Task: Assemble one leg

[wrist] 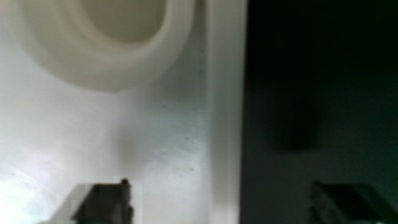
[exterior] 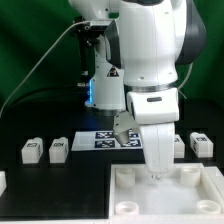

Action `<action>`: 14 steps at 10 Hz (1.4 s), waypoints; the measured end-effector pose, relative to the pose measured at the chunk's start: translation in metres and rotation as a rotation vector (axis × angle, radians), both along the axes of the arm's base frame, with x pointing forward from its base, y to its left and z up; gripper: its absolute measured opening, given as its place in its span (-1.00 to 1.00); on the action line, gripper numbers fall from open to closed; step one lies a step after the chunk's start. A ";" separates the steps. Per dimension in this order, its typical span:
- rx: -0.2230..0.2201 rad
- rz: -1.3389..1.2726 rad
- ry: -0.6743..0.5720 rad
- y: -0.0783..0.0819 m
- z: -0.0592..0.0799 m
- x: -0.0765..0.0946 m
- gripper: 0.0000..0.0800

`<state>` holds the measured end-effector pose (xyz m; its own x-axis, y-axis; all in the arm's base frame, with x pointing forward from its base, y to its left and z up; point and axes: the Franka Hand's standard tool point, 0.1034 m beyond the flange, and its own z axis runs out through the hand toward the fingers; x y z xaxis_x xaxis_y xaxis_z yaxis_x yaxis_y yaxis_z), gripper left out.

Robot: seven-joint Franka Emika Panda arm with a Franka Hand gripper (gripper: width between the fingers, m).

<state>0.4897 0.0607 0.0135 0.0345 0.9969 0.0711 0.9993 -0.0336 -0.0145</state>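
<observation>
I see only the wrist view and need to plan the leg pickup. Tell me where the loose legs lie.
Observer: The leftmost leg and a second leg sit side by side at the exterior view's left.
Operator: Report the other side.
Observer: The rightmost leg sits at the exterior view's right, with a fourth leg beside it, partly hidden by the arm.
Operator: Place the pincer.
Observer: The pincer hangs low at the square board's far edge, away from every leg.
</observation>
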 end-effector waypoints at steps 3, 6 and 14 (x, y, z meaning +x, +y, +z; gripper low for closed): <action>0.000 -0.001 0.000 -0.001 0.000 0.000 0.60; -0.001 -0.002 0.000 -0.001 0.000 0.000 0.62; -0.012 -0.421 0.003 0.033 0.031 -0.018 0.62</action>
